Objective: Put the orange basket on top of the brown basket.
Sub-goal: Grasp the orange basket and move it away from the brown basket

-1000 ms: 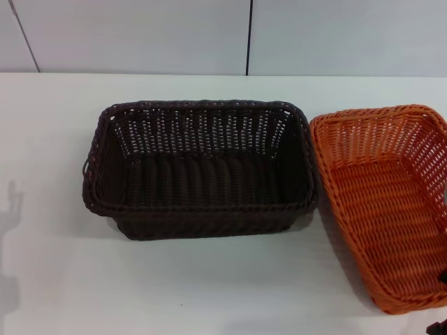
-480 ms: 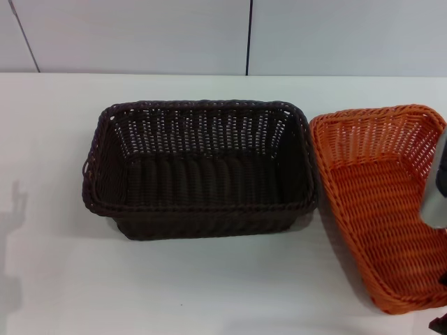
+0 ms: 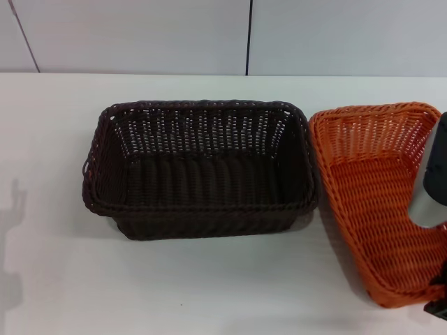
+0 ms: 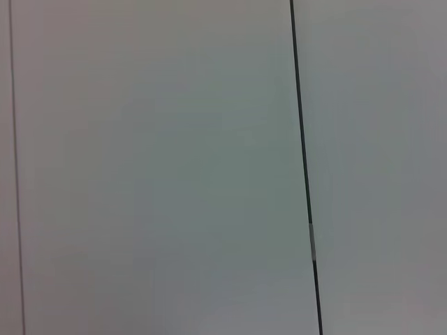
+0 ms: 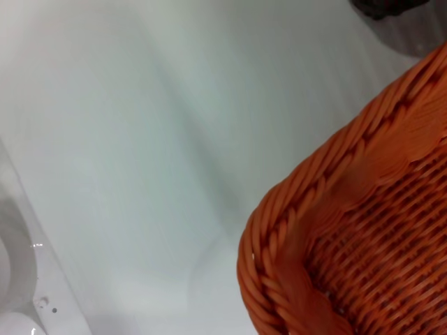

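Note:
The brown basket (image 3: pixel 199 174) stands in the middle of the white table, open side up. The orange basket (image 3: pixel 370 209) sits right beside it on the right, nearly touching it, and looks slightly tilted. My right gripper (image 3: pixel 437 308) is at the orange basket's near right rim, mostly cut off by the picture's edge, and is closing on that rim. My right forearm (image 3: pixel 434 174) hangs over the basket's right side. The right wrist view shows a corner of the orange basket's braided rim (image 5: pixel 293 230) close up. My left gripper is out of view.
The white table (image 3: pixel 56 279) runs to a pale panelled wall (image 3: pixel 140 35) at the back. The left wrist view shows only wall panels (image 4: pixel 154 167). A faint arm shadow (image 3: pixel 14 202) lies on the table's left side.
My right forearm has come into view over the orange basket's right side. The orange basket has shifted and tilted a little, its far rim now slanting. The brown basket has not moved.

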